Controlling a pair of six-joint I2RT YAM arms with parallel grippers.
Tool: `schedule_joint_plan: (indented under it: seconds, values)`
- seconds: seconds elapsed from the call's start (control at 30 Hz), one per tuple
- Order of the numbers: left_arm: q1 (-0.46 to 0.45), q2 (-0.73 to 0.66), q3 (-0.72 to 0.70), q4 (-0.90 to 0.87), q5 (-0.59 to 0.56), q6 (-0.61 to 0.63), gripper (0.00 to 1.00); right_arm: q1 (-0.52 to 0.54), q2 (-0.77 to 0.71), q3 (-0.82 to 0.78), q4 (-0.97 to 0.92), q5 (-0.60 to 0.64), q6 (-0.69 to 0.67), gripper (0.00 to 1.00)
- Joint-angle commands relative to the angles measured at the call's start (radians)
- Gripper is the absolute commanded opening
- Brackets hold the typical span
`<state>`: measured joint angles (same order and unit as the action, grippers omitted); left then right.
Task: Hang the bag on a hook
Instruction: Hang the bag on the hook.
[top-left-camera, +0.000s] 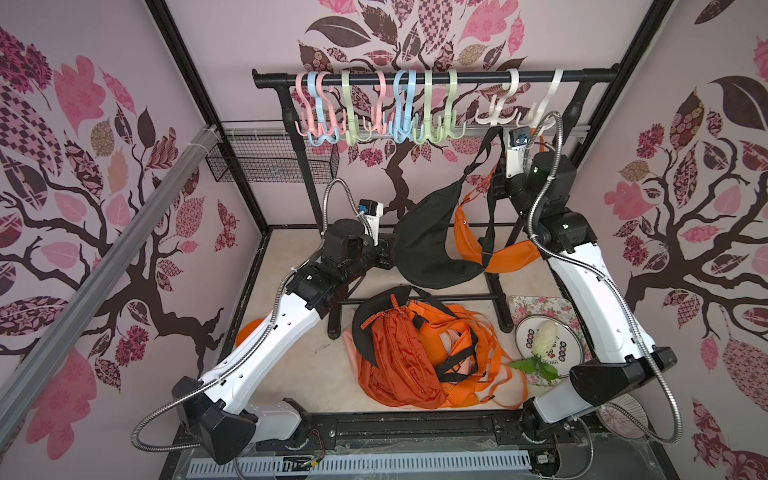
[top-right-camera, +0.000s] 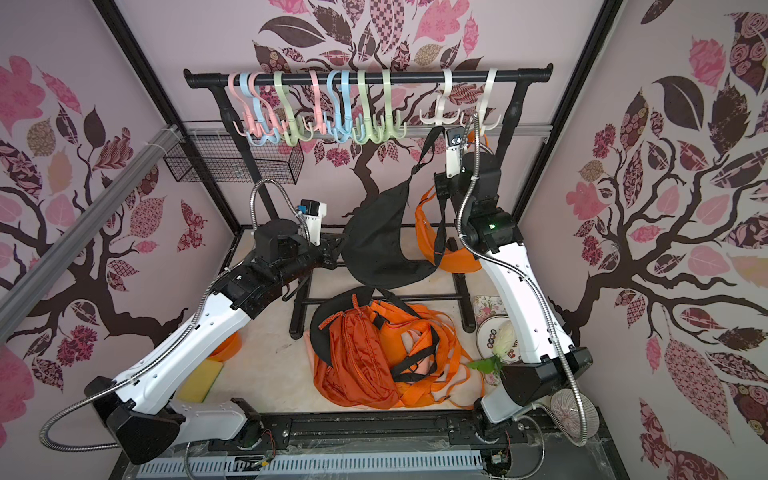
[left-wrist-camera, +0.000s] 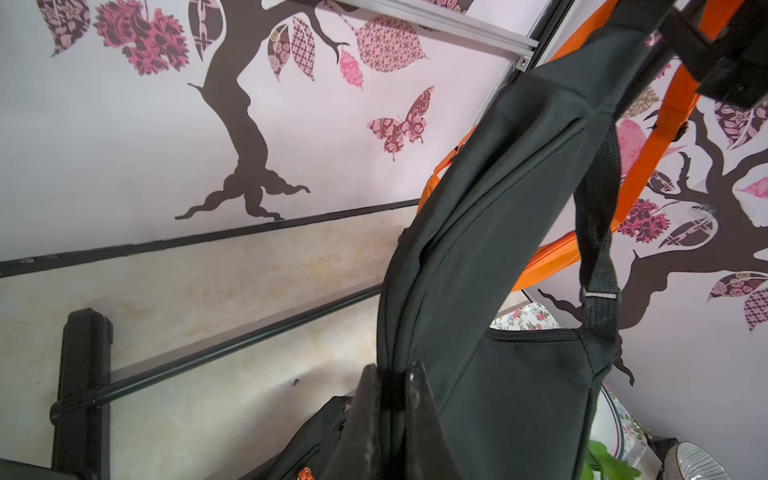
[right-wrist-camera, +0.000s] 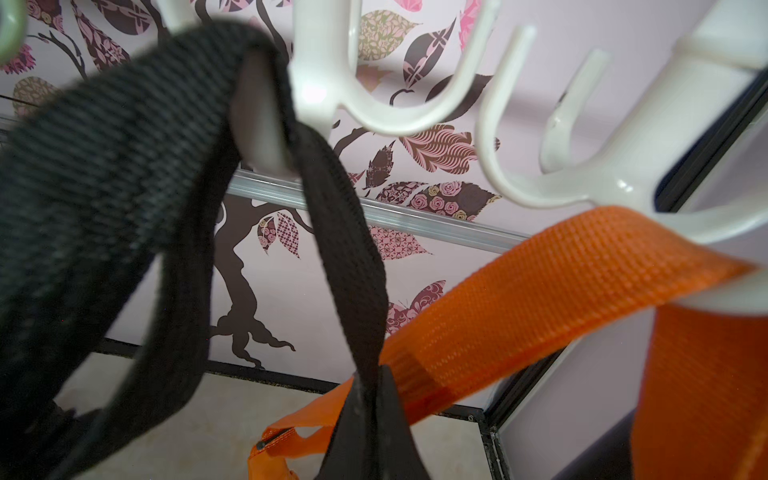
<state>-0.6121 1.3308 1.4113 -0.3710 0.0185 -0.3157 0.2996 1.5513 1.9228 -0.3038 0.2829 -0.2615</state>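
Nearest the right wrist lens is the right pincer (right-wrist-camera: 371, 386), clenched on the black webbing strap (right-wrist-camera: 345, 232) of the black bag (top-left-camera: 432, 245). Just beyond its fingertips the strap loops over one prong of a white hook (right-wrist-camera: 328, 95). The loop appears to rest on that prong, but blur prevents confirming full seating. Beside this pincer, a second white hook (right-wrist-camera: 623, 183) carries the orange strap (right-wrist-camera: 540, 282) of an orange bag (top-left-camera: 469, 237), which is already hung.

The left pincer (left-wrist-camera: 392, 388) is clenched on the lower seam of the black bag and holds the body out sideways. The bag spans between the two pincers, clear of the table (top-left-camera: 299, 374). Both hooks hang from the black rail (top-left-camera: 436, 77) above the right pincer. Below both pincers, a pile of bags (top-left-camera: 415, 353) lies on the table.

Step in hand (judgement): seating the strap on the hook, and this is near completion.

Next move (judgement):
1. Ease the right pincer down so the strap bears on the root of the prong.
2. Release the right pincer and back it away from the prong's open tip without dragging the webbing.
3. Release the left pincer gently. A sudden swing could lift the strap off or strike the orange bag beside it.
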Motion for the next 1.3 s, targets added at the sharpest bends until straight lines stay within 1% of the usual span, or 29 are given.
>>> schedule_joint_plan:
  seconds: [0.0, 0.07, 0.13, 0.2, 0.23, 0.3, 0.33, 0.37, 0.4, 0.43, 0.5, 0.73, 0.83, 0.93, 1.03, 1.17, 1.27]
  values:
    - [0.011, 0.024, 0.037, -0.059, 0.048, -0.005, 0.00, -0.019, -0.026, -0.005, -0.036, 0.011, 0.012, 0.00]
    - [0.012, 0.039, 0.049, -0.057, 0.072, -0.004, 0.00, -0.022, -0.026, -0.003, -0.032, 0.028, 0.012, 0.00]
    - [0.012, 0.056, 0.059, -0.056, 0.094, -0.003, 0.00, -0.025, -0.031, -0.004, -0.023, 0.056, 0.014, 0.04]
    - [0.012, 0.066, 0.057, -0.046, 0.098, -0.015, 0.00, -0.030, -0.035, -0.004, -0.015, 0.075, 0.021, 0.06]
    - [0.012, 0.068, 0.053, -0.038, 0.106, -0.020, 0.07, -0.034, -0.039, -0.003, -0.010, 0.080, 0.022, 0.11]
    - [0.012, 0.068, 0.042, -0.021, 0.123, -0.026, 0.24, -0.037, -0.048, -0.007, 0.001, 0.074, 0.018, 0.34]
    - [0.012, 0.066, 0.036, -0.011, 0.130, -0.029, 0.37, -0.037, -0.054, -0.013, 0.007, 0.064, 0.016, 0.45]
    - [0.012, 0.062, 0.030, -0.002, 0.136, -0.031, 0.44, -0.037, -0.059, -0.017, 0.009, 0.050, 0.015, 0.52]
    - [0.012, 0.056, 0.025, 0.006, 0.142, -0.032, 0.48, -0.037, -0.062, -0.018, 0.010, 0.046, 0.015, 0.58]
    - [0.012, 0.054, 0.021, 0.012, 0.144, -0.035, 0.50, -0.037, -0.066, -0.021, 0.010, 0.044, 0.019, 0.60]
    - [0.012, 0.042, 0.012, 0.023, 0.149, -0.034, 0.54, -0.037, -0.081, -0.042, 0.018, 0.031, 0.029, 0.62]
    - [0.012, -0.003, -0.043, 0.036, 0.126, -0.039, 0.57, -0.036, -0.166, -0.146, 0.038, 0.017, 0.078, 0.70]
    - [0.012, -0.014, -0.073, 0.040, 0.128, -0.048, 0.57, -0.029, -0.238, -0.245, 0.060, 0.017, 0.116, 0.73]
    - [0.012, -0.017, -0.100, 0.011, 0.119, -0.059, 0.58, -0.019, -0.310, -0.359, 0.065, 0.031, 0.169, 0.73]
    - [0.013, -0.023, -0.148, -0.048, 0.091, -0.088, 0.59, -0.014, -0.383, -0.506, 0.056, 0.042, 0.230, 0.74]
    - [0.022, -0.077, -0.277, -0.102, 0.073, -0.153, 0.60, -0.011, -0.495, -0.759, 0.053, 0.026, 0.346, 0.75]
    - [0.025, -0.146, -0.380, -0.130, 0.060, -0.202, 0.61, 0.027, -0.569, -0.940, 0.057, 0.016, 0.419, 0.76]
